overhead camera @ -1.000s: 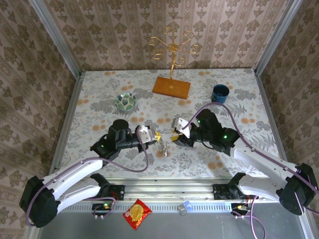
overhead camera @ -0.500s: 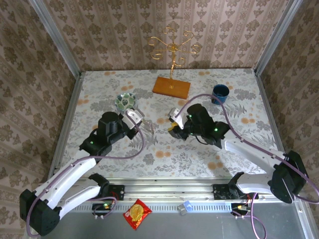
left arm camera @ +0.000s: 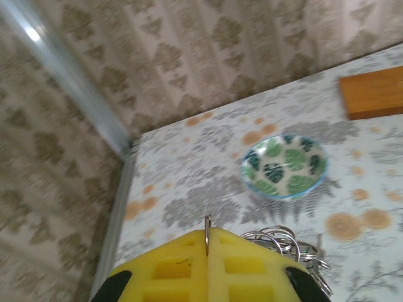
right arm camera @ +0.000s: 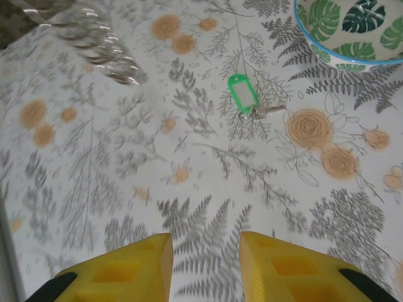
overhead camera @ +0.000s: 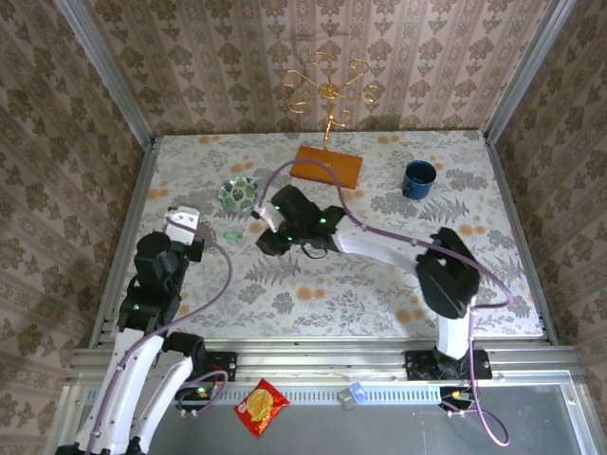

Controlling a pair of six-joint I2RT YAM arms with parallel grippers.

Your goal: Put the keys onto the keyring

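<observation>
Found the left gripper (left arm camera: 207,246) clamped on the keyring (left arm camera: 207,225) — yellow pads pressed together on the thin hoop, held upright between them. Noted the ring's bunch of silvery rings (left arm camera: 286,242) at 4 o'clock of the grip, partly blurred. Logged the patterned bowl (left arm camera: 284,165) at 1 o'clock beyond the pads, standing on the table (left arm camera: 189,182), and the wooden base (left arm camera: 374,94) farther off at 2 o'clock. Placed this gripper, seen from above, at the table's 9 o'clock side.

Found the right gripper (right arm camera: 204,248) with fingers apart, nothing between them, above bare tabletop left of the table's middle. Recorded one green key (right arm camera: 242,94) — bright green head, pale metal part at its 4 o'clock end — lying flat at 12 o'clock of those fingers, apart from them. Noted the bowl at 1 o'clock of that key, near but not touching.

Entered also, from above: blue mug (overhead camera: 418,178) at the table's 2 o'clock, gold stand (overhead camera: 328,90) on the wooden base at 12 o'clock, red snack packet (overhead camera: 261,408) off the table at 6 o'clock.
</observation>
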